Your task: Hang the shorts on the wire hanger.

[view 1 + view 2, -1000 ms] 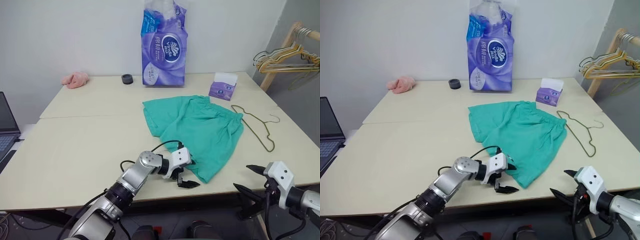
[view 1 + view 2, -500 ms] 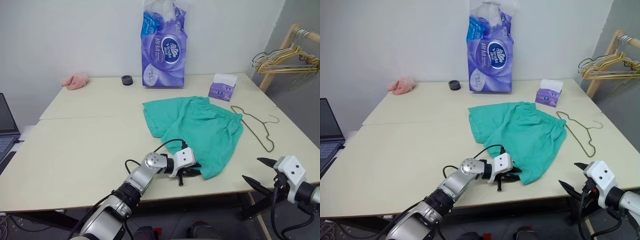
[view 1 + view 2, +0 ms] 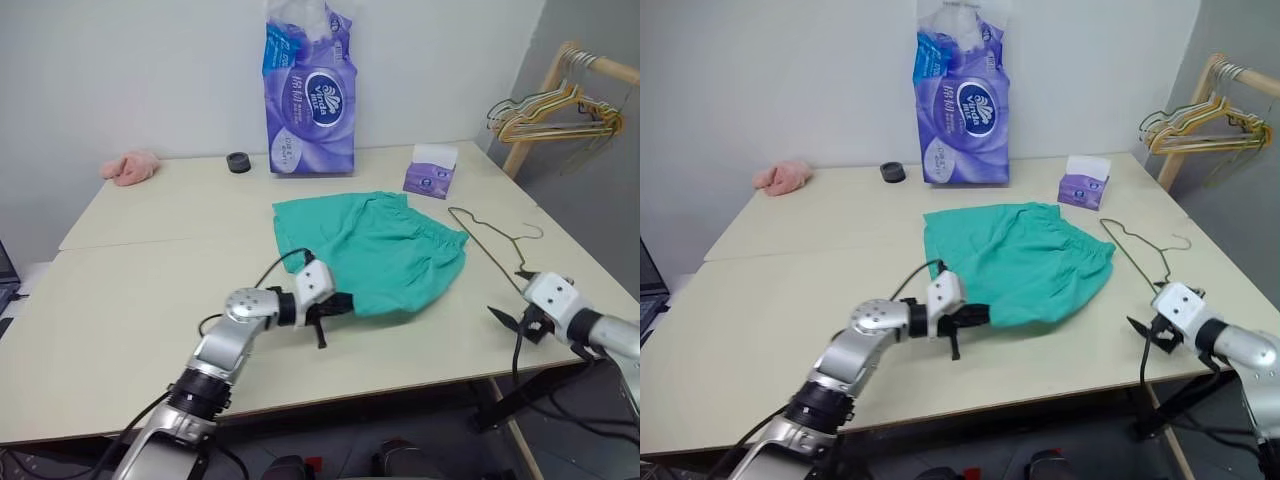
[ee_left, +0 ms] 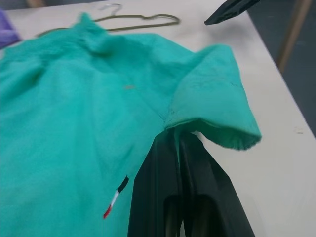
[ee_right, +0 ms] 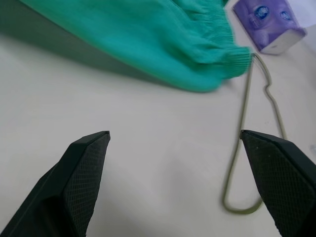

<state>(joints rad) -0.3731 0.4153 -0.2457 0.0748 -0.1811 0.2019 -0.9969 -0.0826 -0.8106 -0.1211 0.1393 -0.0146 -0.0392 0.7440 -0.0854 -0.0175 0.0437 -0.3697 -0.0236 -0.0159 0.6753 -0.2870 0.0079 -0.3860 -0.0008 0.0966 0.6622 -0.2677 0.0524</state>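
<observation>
The teal-green shorts (image 3: pixel 375 250) lie spread on the table's middle right, waistband toward the right. My left gripper (image 3: pixel 335 304) is shut on the hem of their near leg (image 4: pixel 207 118), which is lifted and bunched over the black fingers (image 4: pixel 170 168). The thin wire hanger (image 3: pixel 487 243) lies flat just right of the waistband. My right gripper (image 3: pixel 508 296) hovers open near the hanger's near end, nothing between its fingers (image 5: pixel 84 163). In the right wrist view the hanger (image 5: pixel 244 113) runs past the waistband (image 5: pixel 217 54).
A tall purple tissue pack (image 3: pixel 310 90) and a small purple tissue box (image 3: pixel 430 172) stand at the back. A pink cloth (image 3: pixel 128 167) and a black roll (image 3: pixel 238 162) lie back left. A wooden rack with several hangers (image 3: pixel 545 112) stands off the table's right.
My left gripper has shut on the shorts' leg hem and pulled it up and to the left, shortening the spread cloth. My right gripper has moved forward over the table toward the hanger.
</observation>
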